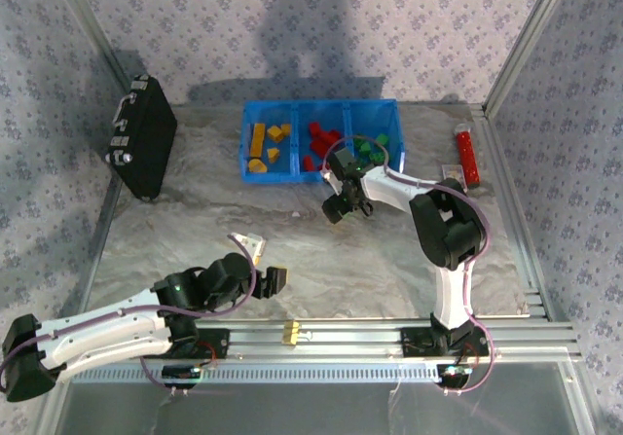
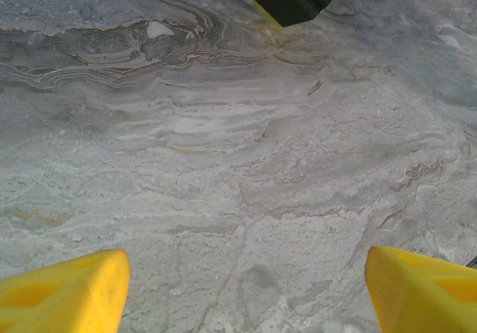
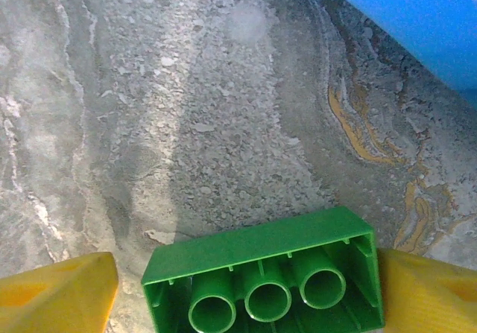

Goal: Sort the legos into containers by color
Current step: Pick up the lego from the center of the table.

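Observation:
A green lego (image 3: 261,251) lies upside down on the marble table, hollow tubes facing up, between the yellow fingers of my right gripper (image 3: 246,281). The right finger (image 3: 425,288) touches it, while a gap separates the left finger (image 3: 59,292) from it. That gripper (image 1: 343,204) hovers just in front of the blue tray (image 1: 321,174), whose three containers hold yellow legos (image 1: 258,143), red legos (image 1: 316,141) and green legos (image 1: 368,148). My left gripper (image 1: 275,279) stands open over bare table near the front, its yellow fingertips (image 2: 67,292) wide apart.
A black hard case (image 1: 141,135) stands at the back left. A red tube (image 1: 468,156) and a small white box (image 1: 453,172) lie to the right of the tray. The tray's blue wall (image 3: 417,20) is close to the right gripper. Aluminium rails (image 1: 370,336) run along the near edge.

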Tool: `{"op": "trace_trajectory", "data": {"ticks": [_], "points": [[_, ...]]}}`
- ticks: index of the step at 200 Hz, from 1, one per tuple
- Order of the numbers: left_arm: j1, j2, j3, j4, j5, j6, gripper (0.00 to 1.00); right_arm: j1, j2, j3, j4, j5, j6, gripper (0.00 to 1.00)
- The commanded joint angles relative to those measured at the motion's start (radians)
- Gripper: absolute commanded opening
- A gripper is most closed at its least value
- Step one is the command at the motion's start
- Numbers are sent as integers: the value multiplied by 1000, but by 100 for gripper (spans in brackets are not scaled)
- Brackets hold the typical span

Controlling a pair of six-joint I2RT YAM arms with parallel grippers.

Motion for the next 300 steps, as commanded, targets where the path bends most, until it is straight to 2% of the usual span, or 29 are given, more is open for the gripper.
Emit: {"op": "trace_trajectory", "data": {"ticks": [1, 47, 86, 169, 213, 300], "points": [[-10, -15, 16, -23, -16, -1, 83, -6, 19, 1, -31, -18, 14, 84], [-10, 1, 36, -14, -22, 19, 83, -2, -20, -36, -20, -29, 38, 63], [-10, 53, 64, 8, -10, 34, 83, 7, -89, -83, -6, -26, 69, 54], [-13, 107, 104, 54, 10, 57, 83, 43, -346, -246, -4, 14, 145, 46], [-26, 167, 136, 88, 18, 72, 83, 54, -504, -324, -16, 44, 190, 46], [-84, 340, 222, 177, 25, 112, 83, 40, -908, -413, -114, 201, 297, 47]]}}
